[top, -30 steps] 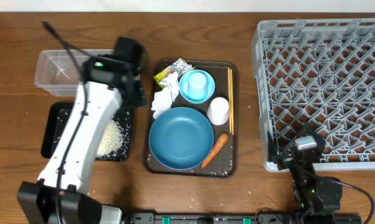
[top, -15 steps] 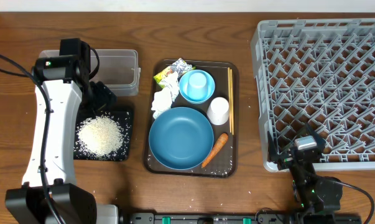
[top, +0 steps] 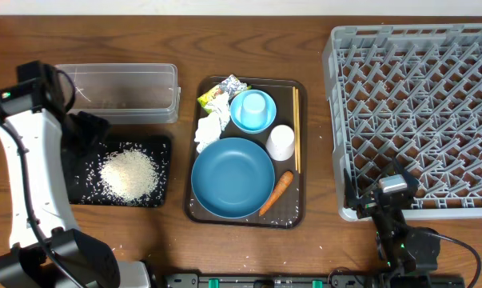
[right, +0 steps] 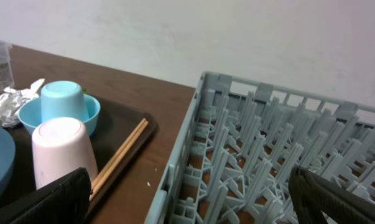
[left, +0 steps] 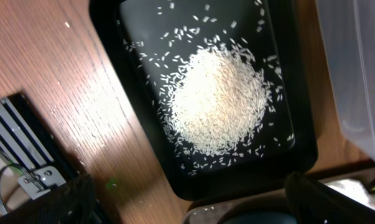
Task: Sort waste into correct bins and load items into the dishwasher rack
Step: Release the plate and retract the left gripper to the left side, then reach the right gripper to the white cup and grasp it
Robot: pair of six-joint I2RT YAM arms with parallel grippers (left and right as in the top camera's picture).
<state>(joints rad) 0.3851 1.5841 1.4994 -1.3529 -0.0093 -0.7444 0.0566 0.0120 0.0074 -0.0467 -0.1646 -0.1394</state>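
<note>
Left pincer point(left: 190, 202) and right pincer point(right: 190, 199) stand wide, holding nothing: only the rice point(top: 129, 174) lies binned in the black tray point(top: 79, 194), while carrot point(top: 276, 194), tissue point(top: 210, 128), wrapper point(top: 225, 86), plate point(top: 233, 176), bowl point(top: 238, 120), blue cup point(top: 256, 104), white cup point(top: 281, 142) and chopsticks point(top: 296, 128) sit on the brown tray point(top: 299, 210), rack point(top: 416, 112) unloaded.

Two cups point(top: 280, 142), one bowl point(top: 238, 121), one plate point(top: 233, 178), one carrot point(top: 276, 192), two bins point(top: 145, 88)

white cup point(right: 60, 152) — chopsticks point(right: 121, 156) — rack point(right: 262, 155)
</note>
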